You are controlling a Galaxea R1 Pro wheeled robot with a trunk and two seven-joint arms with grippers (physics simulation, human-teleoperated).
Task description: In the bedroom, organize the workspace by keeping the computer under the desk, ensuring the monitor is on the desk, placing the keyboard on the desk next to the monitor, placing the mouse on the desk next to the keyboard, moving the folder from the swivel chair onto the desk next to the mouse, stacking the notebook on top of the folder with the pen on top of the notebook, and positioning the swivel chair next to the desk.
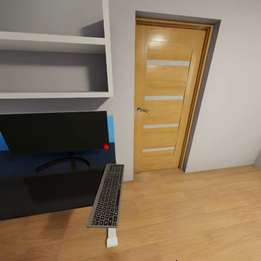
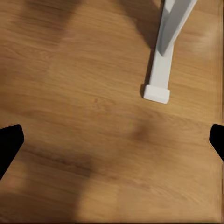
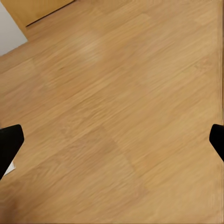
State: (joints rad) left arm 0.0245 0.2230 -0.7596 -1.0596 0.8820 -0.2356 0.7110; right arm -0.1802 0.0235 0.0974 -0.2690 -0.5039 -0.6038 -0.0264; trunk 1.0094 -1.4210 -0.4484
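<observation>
Keyboard [image 1: 107, 195] lies at the right end of the black surface [image 1: 43, 195], overhanging its edge; monitor [image 1: 54, 132] stands behind it. Wooden door [image 1: 168, 98] nearby. Left pincer [image 2: 112, 140] and right pincer [image 3: 112, 140] spread wide, empty, above floor [image 1: 188, 217].

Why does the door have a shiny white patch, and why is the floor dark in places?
Head view: light glares off the top of the door, and the glossy desk mirrors the monitor. Left wrist view: soft dark shadows fall across the floor beside the white desk leg.
</observation>
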